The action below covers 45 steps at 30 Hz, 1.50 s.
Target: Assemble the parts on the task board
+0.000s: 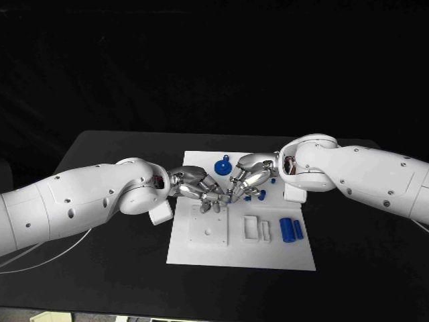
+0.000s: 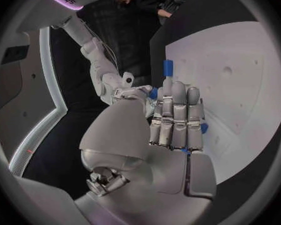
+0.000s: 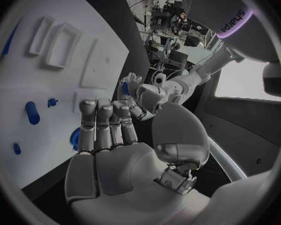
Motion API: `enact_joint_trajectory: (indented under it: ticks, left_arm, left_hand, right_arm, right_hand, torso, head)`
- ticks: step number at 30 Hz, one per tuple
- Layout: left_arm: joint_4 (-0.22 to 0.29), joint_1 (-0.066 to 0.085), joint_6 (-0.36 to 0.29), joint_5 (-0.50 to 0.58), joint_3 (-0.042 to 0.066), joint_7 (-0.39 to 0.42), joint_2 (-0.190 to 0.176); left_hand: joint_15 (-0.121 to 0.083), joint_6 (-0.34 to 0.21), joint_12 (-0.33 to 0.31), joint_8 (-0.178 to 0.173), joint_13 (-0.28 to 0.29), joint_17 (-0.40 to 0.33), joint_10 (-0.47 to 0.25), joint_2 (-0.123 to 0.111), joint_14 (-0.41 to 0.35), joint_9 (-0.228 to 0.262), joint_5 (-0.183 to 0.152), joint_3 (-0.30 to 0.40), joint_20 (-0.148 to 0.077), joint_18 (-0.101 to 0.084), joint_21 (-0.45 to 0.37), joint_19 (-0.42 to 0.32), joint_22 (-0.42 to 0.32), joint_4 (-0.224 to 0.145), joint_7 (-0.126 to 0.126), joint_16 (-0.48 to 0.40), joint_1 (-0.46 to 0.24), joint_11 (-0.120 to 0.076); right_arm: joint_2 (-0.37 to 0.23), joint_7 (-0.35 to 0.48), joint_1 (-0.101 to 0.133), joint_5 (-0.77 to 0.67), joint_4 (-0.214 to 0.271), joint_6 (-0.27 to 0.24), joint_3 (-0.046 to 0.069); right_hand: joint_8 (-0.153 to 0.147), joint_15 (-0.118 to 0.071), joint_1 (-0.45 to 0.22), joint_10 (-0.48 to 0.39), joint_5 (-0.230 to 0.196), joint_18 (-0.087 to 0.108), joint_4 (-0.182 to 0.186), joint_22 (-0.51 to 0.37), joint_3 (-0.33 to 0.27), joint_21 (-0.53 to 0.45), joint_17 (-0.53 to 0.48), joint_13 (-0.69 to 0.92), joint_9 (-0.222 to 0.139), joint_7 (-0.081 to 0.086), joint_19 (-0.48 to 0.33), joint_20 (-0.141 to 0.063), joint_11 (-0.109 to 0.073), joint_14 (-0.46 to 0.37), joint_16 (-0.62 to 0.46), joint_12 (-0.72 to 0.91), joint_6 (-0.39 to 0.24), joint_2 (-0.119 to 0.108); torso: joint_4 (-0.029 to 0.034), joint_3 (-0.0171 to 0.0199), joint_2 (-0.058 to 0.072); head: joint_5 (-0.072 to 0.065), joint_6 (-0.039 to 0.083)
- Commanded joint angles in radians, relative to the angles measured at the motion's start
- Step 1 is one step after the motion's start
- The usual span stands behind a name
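**Hands Mask the Middle of the Task Board**

Both hands meet over the task board (image 1: 273, 258), the left hand (image 1: 197, 188) and right hand (image 1: 249, 178) covering the surface beneath them. Whether either grips a part cannot be told. A blue part (image 2: 168, 67) peeks above the left fingers, its lower end hidden. Small blue pieces (image 1: 260, 196) beside the right hand are too small to identify.

One task board (image 1: 210, 251); two blue cylinders (image 1: 291, 230) side by side on it; one blue round part (image 1: 223, 164); two hands (image 1: 197, 184).

white arms (image 1: 79, 204), silver hand (image 1: 197, 186), thin cable (image 1: 41, 258)
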Motion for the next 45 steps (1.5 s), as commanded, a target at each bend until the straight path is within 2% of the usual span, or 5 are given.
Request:
enact_joint_trajectory:
  ticks: [1, 17, 23, 35, 45]
  left_arm:
    - [0.005, 0.001, 0.029, -0.004, 0.001, 0.013, 0.006]
    - [0.003, 0.001, 0.04, 0.029, 0.001, 0.012, 0.007]
    - [0.002, 0.001, 0.055, 0.039, 0.001, 0.009, 0.007]
    - [0.0, 0.001, 0.056, 0.041, 0.001, 0.003, 0.008]
    - [-0.001, 0.001, 0.057, 0.041, 0.001, 0.003, 0.011]
  left_hand:
    - [0.0, -0.005, 0.006, -0.002, 0.002, 0.001, 0.004, 0.003, -0.009, 0.0, -0.002, 0.004, -0.052, -0.002, 0.005, -0.007, 0.022, -0.001, -0.003, 0.004, 0.013, 0.0]
    - [-0.001, 0.003, 0.007, 0.003, 0.004, 0.002, 0.007, 0.035, -0.012, 0.003, 0.006, 0.001, -0.052, -0.004, 0.008, -0.013, 0.022, 0.0, -0.006, 0.006, 0.039, -0.002]
    - [0.001, 0.0, 0.004, 0.0, 0.004, 0.001, 0.003, 0.044, -0.015, 0.002, 0.003, -0.018, -0.051, -0.006, 0.009, -0.016, 0.021, 0.011, -0.005, 0.006, 0.015, 0.0]
    - [0.003, -0.011, -0.008, -0.008, 0.001, -0.001, -0.007, 0.022, -0.018, -0.002, 0.002, -0.033, -0.051, -0.003, 0.006, -0.016, 0.02, 0.014, 0.0, 0.005, -0.099, 0.003]
    - [0.002, -0.011, -0.008, -0.007, 0.002, -0.001, -0.008, 0.041, -0.019, -0.001, 0.001, -0.01, -0.051, 0.0, 0.007, -0.019, 0.021, 0.007, -0.001, 0.007, -0.08, 0.002]
  right_arm:
    - [0.004, 0.001, -0.001, 0.009, 0.001, 0.015, 0.0]
    - [0.022, -0.004, -0.001, 0.008, -0.007, 0.026, 0.0]
    - [0.023, -0.005, -0.001, 0.008, -0.008, 0.025, 0.0]
    - [0.022, -0.004, -0.001, 0.008, -0.01, 0.031, 0.0]
    - [0.024, -0.003, -0.001, 0.008, -0.01, 0.037, 0.0]
  right_hand:
    - [0.005, -0.002, -0.002, -0.006, 0.002, 0.045, 0.002, 0.001, -0.006, 0.006, 0.001, 0.001, 0.001, 0.007, -0.006, -0.002, -0.002, -0.008, 0.006, 0.006, -0.001, 0.011]
    - [0.005, -0.002, -0.002, -0.007, 0.006, 0.045, 0.001, 0.001, -0.007, 0.006, 0.001, 0.002, 0.001, 0.007, -0.007, -0.001, -0.002, -0.009, 0.006, 0.006, -0.001, 0.011]
    - [0.005, -0.001, -0.002, -0.007, 0.007, 0.045, 0.001, 0.001, -0.008, 0.006, 0.001, 0.003, 0.001, 0.008, -0.008, -0.001, -0.002, -0.01, 0.006, 0.006, -0.001, 0.012]
    - [0.005, -0.001, -0.002, -0.007, 0.008, 0.045, 0.001, 0.001, -0.008, 0.006, 0.002, 0.003, 0.001, 0.008, -0.008, -0.001, -0.001, -0.01, 0.006, 0.006, -0.001, 0.012]
    - [0.005, -0.001, -0.001, -0.008, 0.008, 0.045, 0.001, 0.001, -0.008, 0.006, 0.002, 0.003, 0.001, 0.008, -0.009, -0.001, -0.001, -0.01, 0.006, 0.006, -0.002, 0.013]
  torso:
    - [-0.0002, -0.0002, 0.0]
    - [0.0005, -0.0004, 0.0]
    - [0.0005, -0.0011, 0.0]
    - [0.0007, -0.001, 0.0]
    - [0.0004, -0.0007, 0.0]
  head:
    - [-0.001, 0.0]
    - [-0.003, -0.002]
    - [-0.004, -0.004]
    - [-0.004, -0.006]
    - [-0.005, -0.006]
